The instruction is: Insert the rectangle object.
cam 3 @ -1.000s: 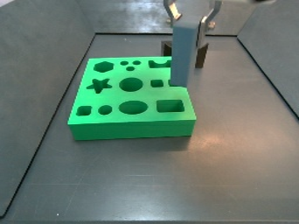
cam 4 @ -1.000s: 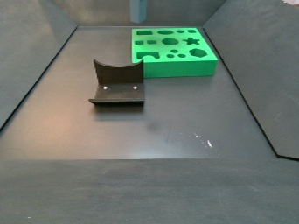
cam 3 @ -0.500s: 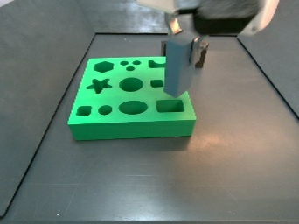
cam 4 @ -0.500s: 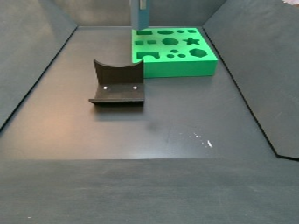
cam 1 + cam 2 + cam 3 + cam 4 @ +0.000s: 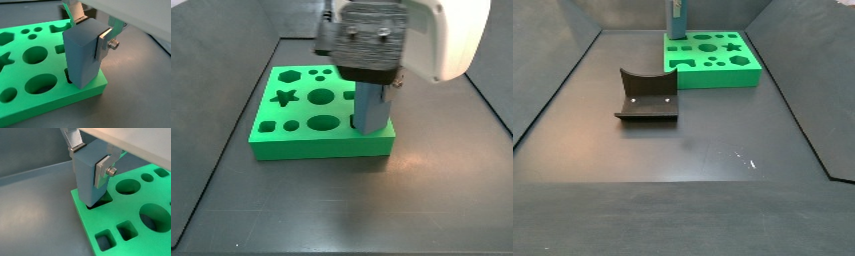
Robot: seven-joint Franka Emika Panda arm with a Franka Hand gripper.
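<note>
The rectangle object (image 5: 81,57) is a slim blue-grey bar held upright between my gripper's silver fingers. My gripper (image 5: 91,31) is shut on its upper part. It shows the same way in another wrist view, gripper (image 5: 89,159) on bar (image 5: 85,180). The bar's lower end is at the top of the rectangular hole at a corner of the green slab (image 5: 143,235). In a side view the bar (image 5: 370,108) stands over the slab's (image 5: 305,143) near right corner under the gripper (image 5: 373,84). In a side view only a strip of the bar (image 5: 676,18) shows.
The green slab (image 5: 727,76) has star, round, hexagon and square holes. The dark fixture (image 5: 647,97) with a curved notch stands on the grey floor apart from the slab. Raised walls edge the floor.
My gripper has come down and nearer with the bar. The bar's lower end has come down to the top of the corner rectangular hole.
</note>
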